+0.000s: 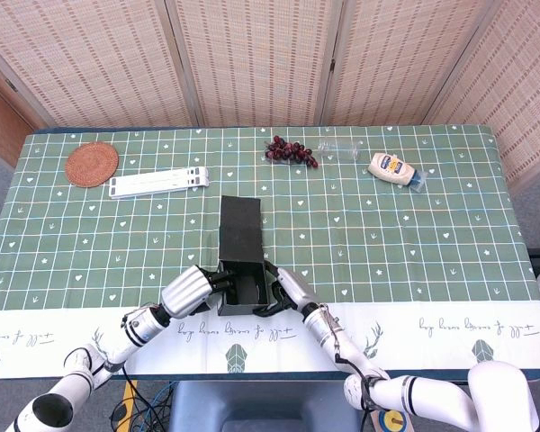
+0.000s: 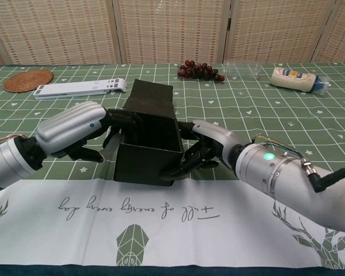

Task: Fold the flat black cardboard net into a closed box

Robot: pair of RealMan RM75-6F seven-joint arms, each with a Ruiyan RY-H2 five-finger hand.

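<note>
Black cardboard box [image 1: 240, 270] [image 2: 148, 144], partly formed, sits near the front-centre of the bench [image 1: 414, 252] [image 2: 259, 121], on a green patterned cloth just behind the white printed border strip. Near end: open-topped tray w/ walls upright; far end: a flat flap extends away from the robot, raised above the cloth. Left robot hand [image 1: 187, 290] [image 2: 75, 131] holds the box's left wall, dark fingers [image 2: 122, 119] reaching over the rim into the tray. Right robot hand [image 1: 286, 290] [image 2: 210, 146] grips the right wall, thumb curled around the near right corner, fingers against the wall. Both hands thus closed on the box; box rests on the bench between them.

Rest of bench, far side, well apart from the box: round woven coaster [image 1: 92, 164] [image 2: 28, 80] at far left; white slotted stand [image 1: 158, 183] [image 2: 80, 87] lying flat beside it; bunch of dark grapes [image 1: 290, 150] [image 2: 202, 71] behind the flap; clear plastic bottle [image 1: 344, 148] [image 2: 241, 69] just right of the grapes; squeeze bottle of mayo [image 1: 394, 169] [image 2: 298, 79] on its side at far right. Folding wicker screen [image 1: 252, 54] behind.
</note>
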